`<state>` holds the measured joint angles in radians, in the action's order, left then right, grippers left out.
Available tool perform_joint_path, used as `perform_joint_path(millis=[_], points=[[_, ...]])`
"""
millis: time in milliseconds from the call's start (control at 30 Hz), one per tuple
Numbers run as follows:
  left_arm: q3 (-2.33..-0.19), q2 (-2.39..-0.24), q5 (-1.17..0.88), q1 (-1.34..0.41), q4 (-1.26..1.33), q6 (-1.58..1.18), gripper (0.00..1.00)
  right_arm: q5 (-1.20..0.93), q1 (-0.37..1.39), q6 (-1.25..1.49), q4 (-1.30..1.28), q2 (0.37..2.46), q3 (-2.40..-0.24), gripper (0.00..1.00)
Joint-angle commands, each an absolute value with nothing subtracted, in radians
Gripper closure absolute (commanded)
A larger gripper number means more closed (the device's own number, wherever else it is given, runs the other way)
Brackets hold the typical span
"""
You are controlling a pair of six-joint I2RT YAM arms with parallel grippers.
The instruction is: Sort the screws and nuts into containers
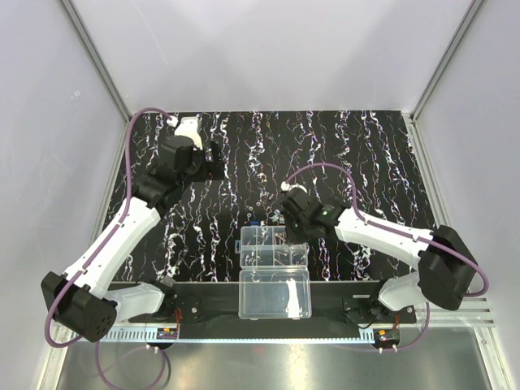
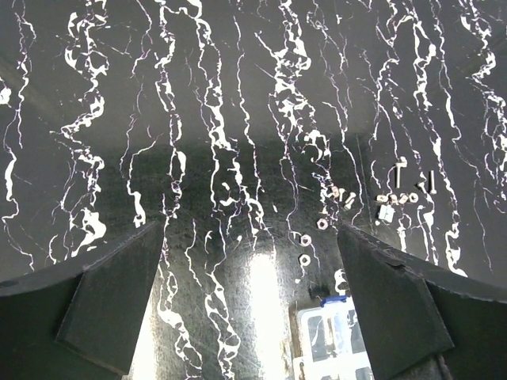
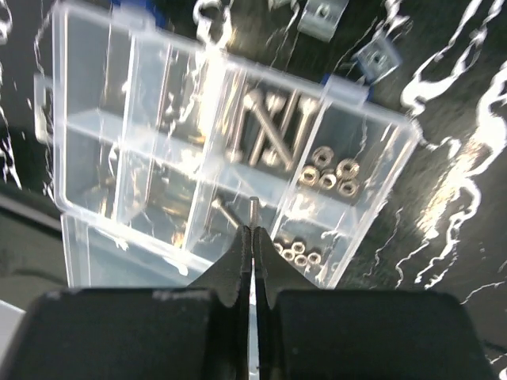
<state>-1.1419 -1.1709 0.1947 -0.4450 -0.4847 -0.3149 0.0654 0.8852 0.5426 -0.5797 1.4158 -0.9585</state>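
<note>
My right gripper is shut on a slim silvery screw, whose tip sticks out above the fingertips. It hangs over the containers, the compartments of a clear organizer box, also seen in the top view. Compartments hold long screws, larger nuts, small nuts and one single screw. My left gripper is open and empty, high over the mat at the far left. Loose nuts and loose screws lie on the mat ahead of it.
The undivided clear lid half lies open at the box's near side. Small metal clips and a blue latch piece sit just beyond the box. A small white square piece lies among the loose parts. White walls surround the mat.
</note>
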Motion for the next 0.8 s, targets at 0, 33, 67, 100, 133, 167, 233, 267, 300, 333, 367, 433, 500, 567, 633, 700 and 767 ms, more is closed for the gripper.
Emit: perform_joint_path(millis=[0,33,67,100,133,167,233,267,300,333,367,433,500,567,633,700,767], points=[[-1.184,-1.146,0.163,-0.448,-0.463,-0.327,0.01,0.020,0.916,0.537,-0.525,1.373,-0.942,1.00],[-1.186,-1.144,0.160,-0.448,-0.463,-0.327,0.01,0.017,0.922,0.534,-0.522,1.379,-0.940,1.00],[-1.184,-1.146,0.156,-0.449,-0.463,-0.327,0.01,0.015,0.936,0.523,-0.517,1.388,-0.940,1.00],[-1.184,-1.146,0.153,-0.449,-0.462,-0.328,0.01,0.012,0.946,0.519,-0.514,1.396,-0.945,1.00],[-1.183,-1.147,0.152,-0.449,-0.462,-0.328,0.01,0.008,0.953,0.517,-0.512,1.416,-0.949,1.00],[-1.183,-1.147,0.152,-0.449,-0.460,-0.328,0.01,0.008,0.960,0.512,-0.511,1.426,-0.954,1.00],[-1.183,-1.146,0.153,-0.448,-0.460,-0.328,0.01,0.011,0.977,0.509,-0.511,1.457,-0.963,1.00],[-1.183,-1.146,0.155,-0.449,-0.460,-0.328,0.01,0.014,0.979,0.509,-0.514,1.468,-0.965,1.00],[-1.183,-1.147,0.155,-0.449,-0.460,-0.328,0.01,0.015,0.982,0.508,-0.517,1.483,-0.965,1.00],[-1.183,-1.147,0.155,-0.449,-0.459,-0.328,0.01,0.023,0.982,0.509,-0.523,1.488,-0.965,1.00],[-1.183,-1.147,0.153,-0.449,-0.459,-0.328,0.01,0.029,0.982,0.511,-0.525,1.489,-0.965,1.00],[-1.183,-1.149,0.153,-0.448,-0.460,-0.328,0.01,0.035,0.982,0.508,-0.532,1.494,-0.968,1.00],[-1.183,-1.147,0.153,-0.448,-0.460,-0.328,0.01,0.034,0.982,0.505,-0.532,1.499,-0.969,0.99],[-1.183,-1.150,0.153,-0.449,-0.460,-0.328,0.01,0.032,0.982,0.503,-0.534,1.503,-0.974,0.91],[-1.183,-1.152,0.153,-0.448,-0.459,-0.327,0.01,0.037,0.983,0.500,-0.552,1.514,-0.992,0.83],[-1.183,-1.154,0.158,-0.449,-0.460,-0.325,0.01,0.037,0.980,0.497,-0.578,1.522,-1.032,0.70],[-1.183,-1.155,0.160,-0.448,-0.459,-0.325,0.01,0.037,0.982,0.480,-0.632,1.520,-1.067,0.58]])
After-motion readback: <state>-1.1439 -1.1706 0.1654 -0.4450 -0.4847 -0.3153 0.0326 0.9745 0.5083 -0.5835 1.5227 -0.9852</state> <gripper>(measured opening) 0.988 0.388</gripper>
